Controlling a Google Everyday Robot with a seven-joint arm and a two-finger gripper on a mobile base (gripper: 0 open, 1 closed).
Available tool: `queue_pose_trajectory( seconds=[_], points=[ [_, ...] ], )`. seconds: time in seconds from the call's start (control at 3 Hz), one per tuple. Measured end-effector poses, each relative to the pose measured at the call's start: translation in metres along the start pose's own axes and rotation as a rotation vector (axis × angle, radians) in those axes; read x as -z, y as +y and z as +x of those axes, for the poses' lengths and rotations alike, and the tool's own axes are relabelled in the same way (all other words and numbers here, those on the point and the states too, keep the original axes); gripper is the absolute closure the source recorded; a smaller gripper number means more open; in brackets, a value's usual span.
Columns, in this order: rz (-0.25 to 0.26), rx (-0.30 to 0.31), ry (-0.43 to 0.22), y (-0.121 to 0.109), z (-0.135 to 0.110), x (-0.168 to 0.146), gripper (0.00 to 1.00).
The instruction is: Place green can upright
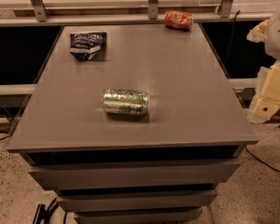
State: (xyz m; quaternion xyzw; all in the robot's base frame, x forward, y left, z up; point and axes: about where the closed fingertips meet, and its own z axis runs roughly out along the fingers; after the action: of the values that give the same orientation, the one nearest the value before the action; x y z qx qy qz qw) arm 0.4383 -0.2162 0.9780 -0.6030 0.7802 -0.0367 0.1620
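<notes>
The green can [125, 101] lies on its side near the middle of the grey table top [177, 78], its long axis running left to right. It is shiny green with white and dark label marks. My gripper [269, 97] shows as pale cream parts at the right edge of the view. It is beyond the table's right side, far to the right of the can and not touching it.
An orange-red can [178, 20] lies on its side at the table's back edge, right of centre. A dark blue snack bag [88, 44] lies at the back left. The table has drawers below its front edge. A rail with metal posts runs behind it.
</notes>
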Motion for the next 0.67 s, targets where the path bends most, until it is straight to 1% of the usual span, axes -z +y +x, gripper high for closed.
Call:
queue_pose_trajectory(
  seconds=[0.33,0.67],
  points=[
    [0.000,0.000,0.000,0.000,0.000,0.000,0.00],
    [0.019,0.027,-0.009,-0.001,-0.011,0.003,0.00]
  ],
)
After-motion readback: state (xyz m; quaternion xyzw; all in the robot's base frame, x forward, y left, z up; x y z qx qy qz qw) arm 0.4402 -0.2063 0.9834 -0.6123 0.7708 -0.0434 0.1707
